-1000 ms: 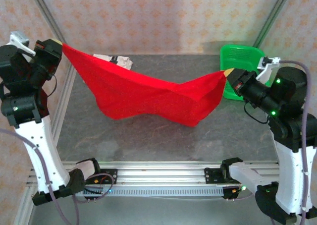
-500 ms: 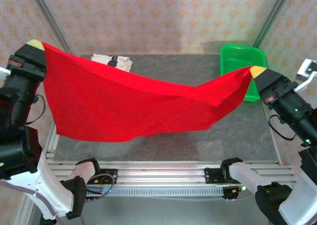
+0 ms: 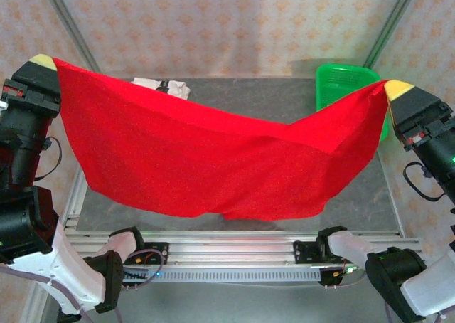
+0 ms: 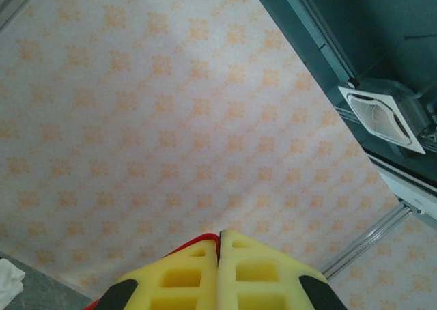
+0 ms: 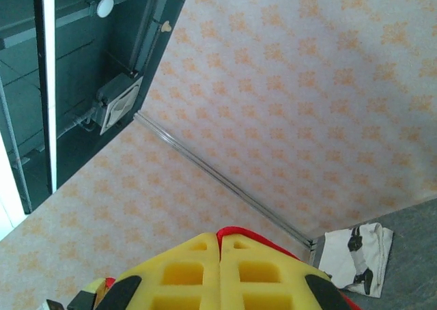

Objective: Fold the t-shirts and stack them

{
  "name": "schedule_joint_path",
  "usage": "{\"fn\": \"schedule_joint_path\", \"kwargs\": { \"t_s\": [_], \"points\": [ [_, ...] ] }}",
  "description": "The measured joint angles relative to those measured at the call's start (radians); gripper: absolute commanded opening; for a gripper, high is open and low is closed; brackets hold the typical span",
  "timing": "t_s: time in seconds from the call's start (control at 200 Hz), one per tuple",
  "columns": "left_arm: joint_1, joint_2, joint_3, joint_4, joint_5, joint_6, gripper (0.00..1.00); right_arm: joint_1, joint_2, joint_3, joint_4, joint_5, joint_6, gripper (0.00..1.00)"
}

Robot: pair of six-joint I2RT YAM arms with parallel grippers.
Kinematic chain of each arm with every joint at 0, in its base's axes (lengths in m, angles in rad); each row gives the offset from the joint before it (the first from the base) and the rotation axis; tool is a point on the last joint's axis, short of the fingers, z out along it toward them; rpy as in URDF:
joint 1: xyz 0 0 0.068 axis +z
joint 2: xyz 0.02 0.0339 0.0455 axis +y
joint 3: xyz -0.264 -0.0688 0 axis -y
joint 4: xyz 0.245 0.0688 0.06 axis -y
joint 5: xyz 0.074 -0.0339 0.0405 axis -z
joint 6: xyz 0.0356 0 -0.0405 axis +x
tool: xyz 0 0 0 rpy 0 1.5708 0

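The left tool (image 4: 220, 239), its yellow ribbed fingers pressed together at 6 o'clock, pinches a sliver of bright red cloth t-shirt (image 4: 193, 241) against orange-patterned wallpaper (image 4: 171, 119).

Rear overhead; wrist views toward wall (image 4: 136, 119)

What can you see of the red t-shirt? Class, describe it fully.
The red t-shirt is soft, bright-red cloth, plain on the side shown. It hangs spread wide over the table, its top edge sagging in the middle, its lower hem uneven. The left pincer and right pincer are each shut on one upper corner. It hides part of the green basket.
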Motion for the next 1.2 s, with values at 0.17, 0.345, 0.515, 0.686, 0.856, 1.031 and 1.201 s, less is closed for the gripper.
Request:
{"fn": "schedule_joint_path", "kwargs": {
  "t_s": [0.17, 0.345, 0.515, 0.686, 0.856, 1.031, 1.201],
  "points": [
    [0.0, -0.046, -0.164, 0.043, -0.025, 0.023, 0.0, 0.009, 0.012, -0.062, 0.014, 0.023, -0.009, 0.0],
    [0.0, -0.023, -0.377, 0.113, -0.043, 0.05, 0.0, 0.008, 0.11, -0.121, 0.039, 0.027, -0.068, 0.0],
    [0.0, 0.122, -0.391, 0.155, -0.048, 0.094, 0.0, -0.048, 0.3, -0.127, 0.076, 0.009, -0.112, 0.0],
    [-0.007, 0.169, -0.333, 0.151, -0.045, 0.112, 0.0, -0.098, 0.385, -0.121, 0.061, -0.021, -0.121, 0.0],
    [-0.008, 0.078, -0.291, 0.166, -0.035, 0.104, 0.0, -0.101, 0.322, -0.073, 0.07, -0.072, -0.091, 0.0],
    [-0.008, -0.037, -0.247, 0.169, -0.02, 0.093, 0.0, -0.101, 0.201, -0.018, 0.089, -0.107, -0.041, 0.0],
    [-0.009, -0.084, -0.136, 0.162, -0.015, 0.076, 0.0, -0.101, 0.127, 0.048, 0.113, -0.129, 0.013, 0.0]
  ]
}}
